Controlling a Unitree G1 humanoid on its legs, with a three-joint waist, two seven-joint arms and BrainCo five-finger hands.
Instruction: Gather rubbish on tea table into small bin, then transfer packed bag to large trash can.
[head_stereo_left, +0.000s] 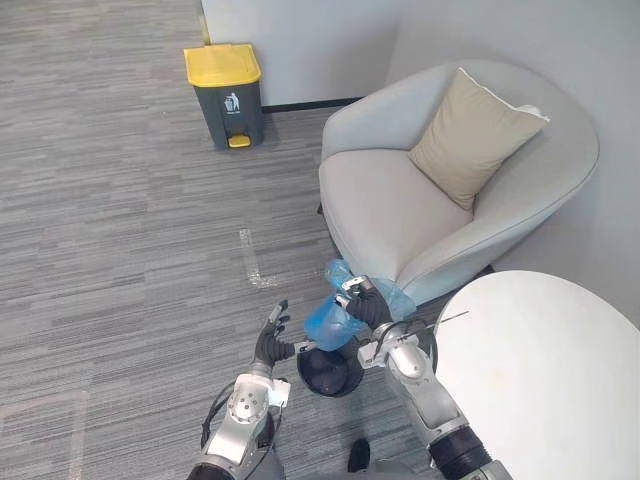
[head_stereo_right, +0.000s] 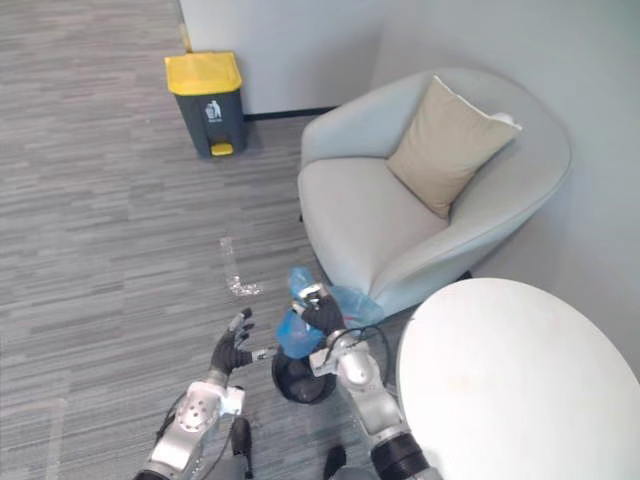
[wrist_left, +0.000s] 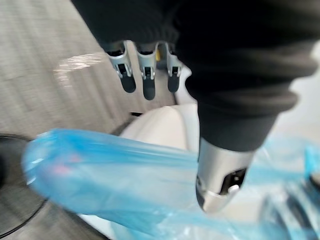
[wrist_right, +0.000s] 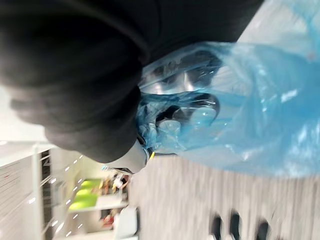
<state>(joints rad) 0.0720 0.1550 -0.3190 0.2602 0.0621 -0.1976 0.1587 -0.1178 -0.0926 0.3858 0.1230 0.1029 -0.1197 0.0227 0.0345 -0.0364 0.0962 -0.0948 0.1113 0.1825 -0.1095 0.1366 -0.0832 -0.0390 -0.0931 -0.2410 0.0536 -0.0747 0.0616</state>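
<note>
Ahead, a pale armchair (head_stereo_left: 400, 210) stands on the grey carpet, with a round white table (head_stereo_left: 550, 370) near it at the robot's right. A grey trash can (head_stereo_left: 228, 95) with a yellow lid stands by the far wall, well apart from both. A tan cushion (head_stereo_left: 470, 135) leans in the chair. A small black bin (head_stereo_left: 328, 372) sits on the floor beside the table. The blue bag (head_stereo_left: 325, 320) hangs over it, its top bunched in the curled fingers of the right hand (head_stereo_left: 365, 305). The left hand (head_stereo_left: 272, 340) is just beside the bag, its fingers straight and holding nothing.
</note>
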